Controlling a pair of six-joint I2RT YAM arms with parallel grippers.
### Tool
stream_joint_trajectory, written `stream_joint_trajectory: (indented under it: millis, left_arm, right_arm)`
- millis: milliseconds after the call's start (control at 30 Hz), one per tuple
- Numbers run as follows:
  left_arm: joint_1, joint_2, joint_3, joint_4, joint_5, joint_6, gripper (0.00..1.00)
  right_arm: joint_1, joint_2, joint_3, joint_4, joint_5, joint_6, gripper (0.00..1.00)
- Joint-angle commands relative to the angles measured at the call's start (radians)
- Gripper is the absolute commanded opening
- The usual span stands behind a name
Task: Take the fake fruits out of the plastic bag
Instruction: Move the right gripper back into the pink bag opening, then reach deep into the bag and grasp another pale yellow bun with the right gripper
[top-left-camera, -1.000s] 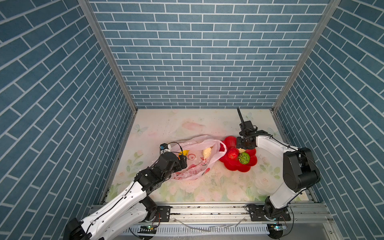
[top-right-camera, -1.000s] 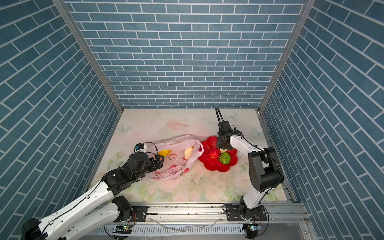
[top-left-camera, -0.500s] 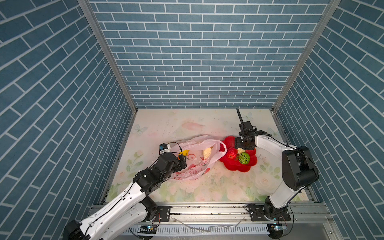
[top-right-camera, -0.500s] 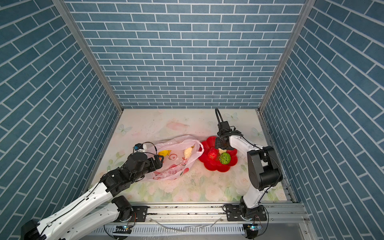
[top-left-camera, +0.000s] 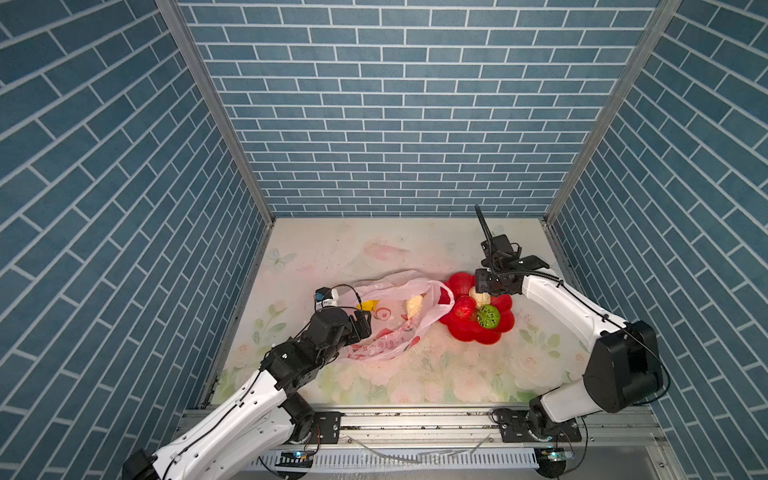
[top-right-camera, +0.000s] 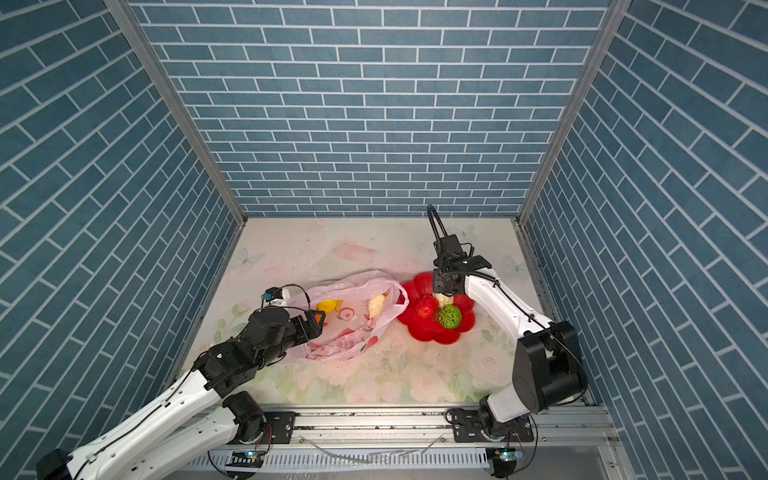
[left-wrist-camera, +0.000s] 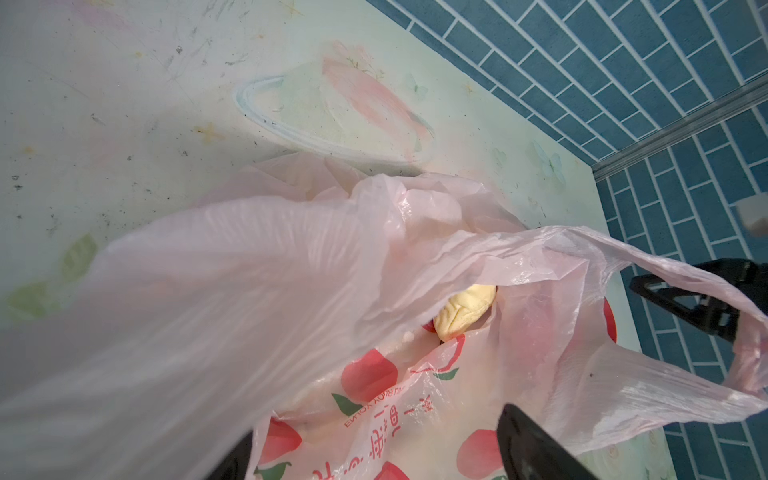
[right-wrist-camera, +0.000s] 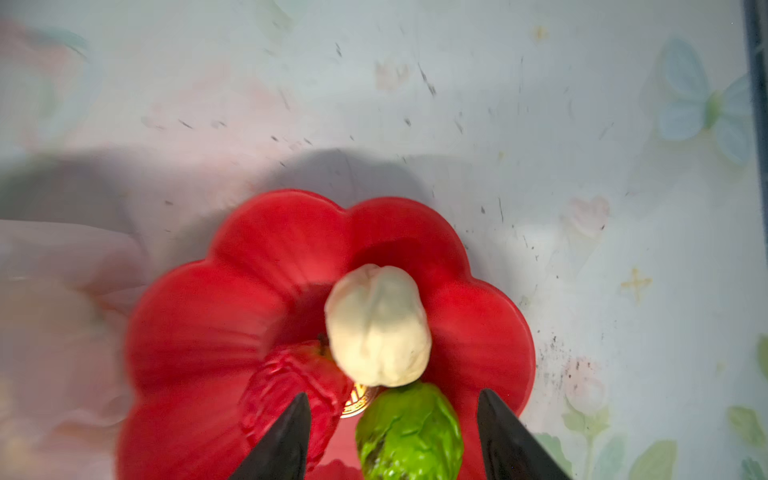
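Cream fruit freshly dropped on dish: hovering right gripper parted, empty; keeping left gripper wide, still emptying bag.

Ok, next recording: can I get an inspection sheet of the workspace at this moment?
Surface: floral tabletop, scuffed with dark marks.
Job's things: pink plastic bag lying crumpled, cream fruit in its mouth, yellow fruit near its left end; red fruit, second cream fruit and green fruit in the red dish.
Clutter: nothing seen.
Grippers: left gripper open at the bag; right gripper open above the dish, holding nothing.
Cables: black cable loop above the right wrist; thin cable by the left wrist.
Surroundings: blue brick-pattern walls; metal rail in front.
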Motion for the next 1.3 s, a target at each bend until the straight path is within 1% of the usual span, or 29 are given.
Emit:
stream_joint_trajectory:
  millis: [0, 67, 200, 333, 467, 600, 667, 767, 1000, 1267]
  left_arm:
    - [0.005, -0.031, -0.003, -0.022, -0.013, 0.005, 0.93]
    - [0.005, -0.050, -0.008, -0.037, -0.029, -0.003, 0.93]
    - [0.005, -0.064, -0.023, -0.056, -0.053, -0.028, 0.93]
    - [0.005, -0.064, -0.037, -0.095, -0.082, -0.065, 0.93]
    - [0.005, -0.065, -0.054, -0.080, -0.075, -0.078, 0.93]
    - [0.005, -0.065, -0.059, -0.074, -0.074, -0.080, 0.93]
    - [0.005, -0.096, -0.062, -0.076, -0.078, -0.080, 0.93]
    - [0.005, -0.104, -0.067, -0.073, -0.084, -0.080, 0.93]
    - [0.005, -0.079, -0.093, -0.016, -0.054, -0.081, 0.93]
    - [0.005, -0.009, -0.106, 0.059, -0.008, -0.078, 0.93]
  right_arm:
    - [0.112, -0.057, 0.132, -0.141, 0.122, -0.008, 0.60]
    - [0.193, -0.069, 0.193, -0.171, 0.164, 0.001, 0.57]
    - [0.337, -0.080, 0.279, -0.176, 0.200, 0.008, 0.54]
    - [0.481, -0.032, 0.360, -0.138, 0.187, 0.005, 0.52]
    - [0.581, 0.074, 0.445, -0.099, 0.102, 0.001, 0.49]
    - [0.610, 0.173, 0.477, -0.077, 0.006, 0.034, 0.45]
    - [0.611, 0.216, 0.466, -0.058, -0.055, 0.058, 0.44]
    - [0.611, 0.271, 0.440, -0.031, -0.133, 0.087, 0.42]
    - [0.611, 0.385, 0.436, -0.106, -0.125, 0.094, 0.42]
    - [0.608, 0.457, 0.426, -0.139, -0.059, 0.106, 0.40]
